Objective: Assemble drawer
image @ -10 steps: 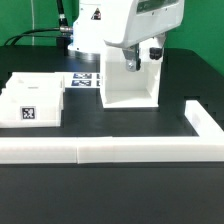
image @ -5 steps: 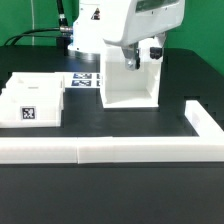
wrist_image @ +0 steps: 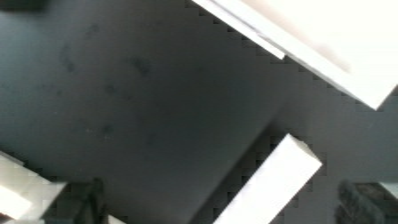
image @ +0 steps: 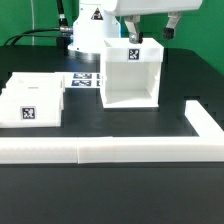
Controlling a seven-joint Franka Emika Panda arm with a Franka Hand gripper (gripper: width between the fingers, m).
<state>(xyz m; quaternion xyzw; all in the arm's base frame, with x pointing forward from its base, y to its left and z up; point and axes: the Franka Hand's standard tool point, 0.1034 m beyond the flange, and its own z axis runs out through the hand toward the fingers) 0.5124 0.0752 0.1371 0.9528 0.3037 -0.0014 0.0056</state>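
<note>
The drawer housing (image: pixel 130 78), a tall white open box with a square tag on the upper band of its front, stands upright at the table's middle. Two white trays (image: pixel 30 102) lie side by side at the exterior view's left, and the front one shows a tag. My gripper (image: pixel 150 28) hangs at about the height of the housing's top, partly cut off by the frame's top edge. It is open and empty. In the wrist view, the dark fingertips (wrist_image: pixel 71 203) frame the gripper (wrist_image: pixel 214 205) over the black table. A white edge (wrist_image: pixel 285 175), seemingly part of the housing, lies below them.
The long low white L-shaped bar (image: pixel 110 150) runs along the front and turns back at the exterior view's right. The marker board (image: pixel 88 80) lies flat behind the trays, left of the housing. The robot base (image: pixel 85 30) and cables are at the back.
My gripper has risen from in front of the housing's tag to about the height of the housing's top. The housing's tag now shows, and the housing stays in place.
</note>
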